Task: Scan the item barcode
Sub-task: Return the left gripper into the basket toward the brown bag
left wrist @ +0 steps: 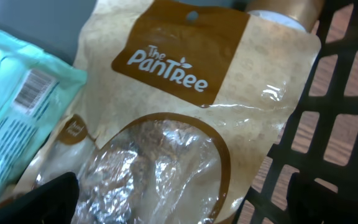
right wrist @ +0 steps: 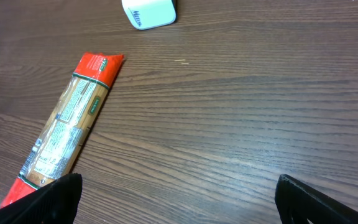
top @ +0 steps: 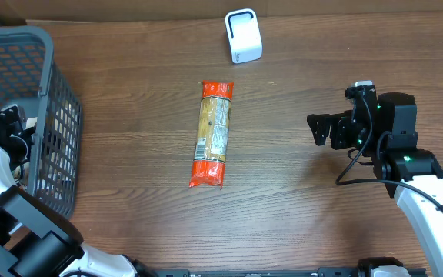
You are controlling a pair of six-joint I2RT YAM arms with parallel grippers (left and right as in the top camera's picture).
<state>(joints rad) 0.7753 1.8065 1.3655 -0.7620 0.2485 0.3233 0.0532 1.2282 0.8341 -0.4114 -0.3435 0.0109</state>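
overhead: right tool [top: 319, 129] spread wide and empty, near the surface's [top: 298, 215] right edge. the red-ended spaghetti packet [top: 211, 135] lies flat mid-surface.
left wrist: left tool [left wrist: 179, 202] wide, holding nothing, above a pantree pouch [left wrist: 185, 93] inside the basket [left wrist: 280, 146].
right wrist: the packet's printed label faces up.

Brown wood-grain table [top: 298, 223]. Pasta packet [top: 212, 132]: red ends, tan middle, green-and-white label. White scanner [top: 243, 35]. Dark grey grid basket [top: 64, 131]. Beige pouch [left wrist: 247, 124] with brown label and white lettering. Teal wrapper [left wrist: 11, 112].
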